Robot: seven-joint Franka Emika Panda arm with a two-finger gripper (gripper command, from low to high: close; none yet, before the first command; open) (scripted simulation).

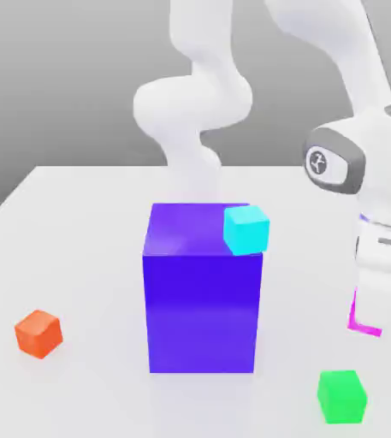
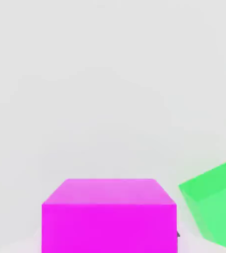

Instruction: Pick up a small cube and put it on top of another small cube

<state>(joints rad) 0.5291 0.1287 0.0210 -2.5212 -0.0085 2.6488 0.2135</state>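
The small magenta cube (image 1: 353, 313) is held in my gripper at the exterior view's right; only its left and lower edges show past the hand. My gripper (image 1: 373, 301) reaches straight down over it and is shut on it. The hand view has the magenta cube (image 2: 109, 215) very close up, with a green cube (image 2: 214, 210) just beside it. That green cube (image 1: 342, 395) rests on the table a little in front of the gripper. Whether the magenta cube touches the table I cannot tell.
A big blue-violet block (image 1: 203, 295) stands mid-table with a cyan cube (image 1: 246, 229) on its top right corner. An orange cube (image 1: 38, 333) sits at the exterior view's left. The arm's white links (image 1: 200, 103) rise behind the block.
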